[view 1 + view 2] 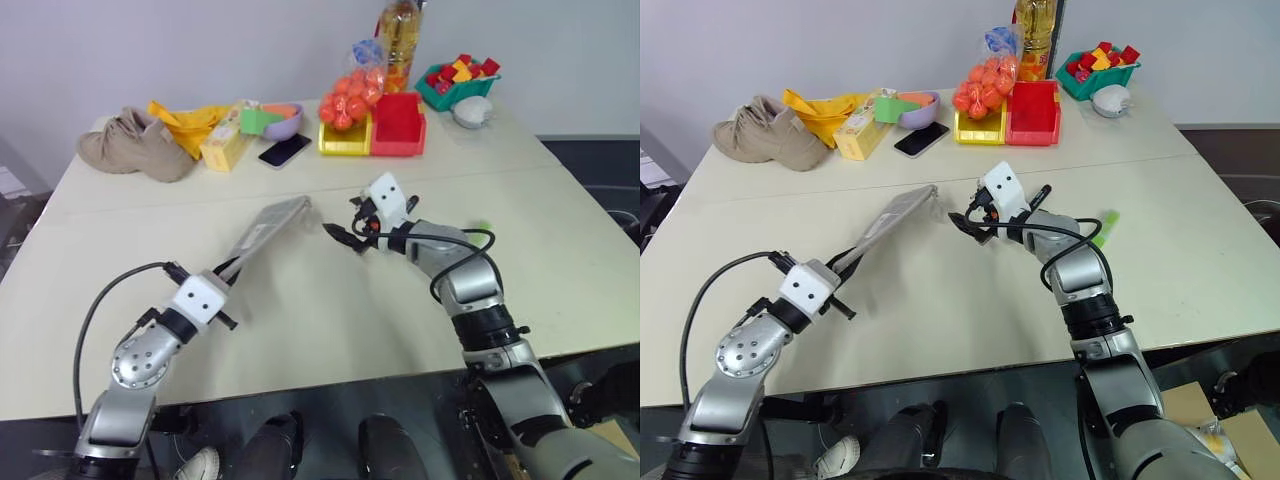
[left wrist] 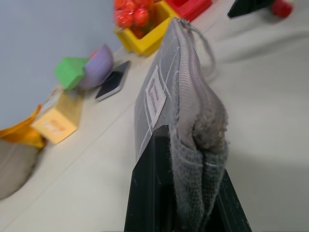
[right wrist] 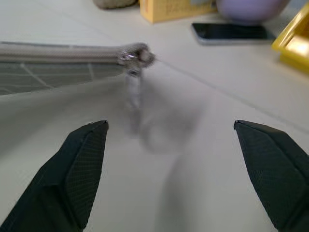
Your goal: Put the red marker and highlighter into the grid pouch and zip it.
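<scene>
Grid pouch at frame centre-left in the left eye view: flat grey fabric rectangle, thin white grid lines, one small white label on its side. Raised off the pale tabletop at its near end, long axis running from lower left toward upper right, zipper edge uppermost. Zipper drawn to the far end, slider at that corner, pale pull loop hanging below it. Fuzzy, worn cloth at the near end.

Left end effector clenched on the near end of the grid pouch, two black fingers flat against the fabric on either side.

Right end effector released, two black textured fingers spread wide, just beside the slider corner, not touching it.

Highlighter: short light-green stick lying on the tabletop right of the right arm, pointing toward upper right. A slim dark pen-like thing beside the right wrist, too hidden to identify.

Along the far edge at frame top: one tan cloth cap, one yellow cloth, one yellow carton, one lilac bowl, one black phone, one yellow bin with a net of orange balls, one red bin, one bottle, one teal bin of red and yellow blocks.
</scene>
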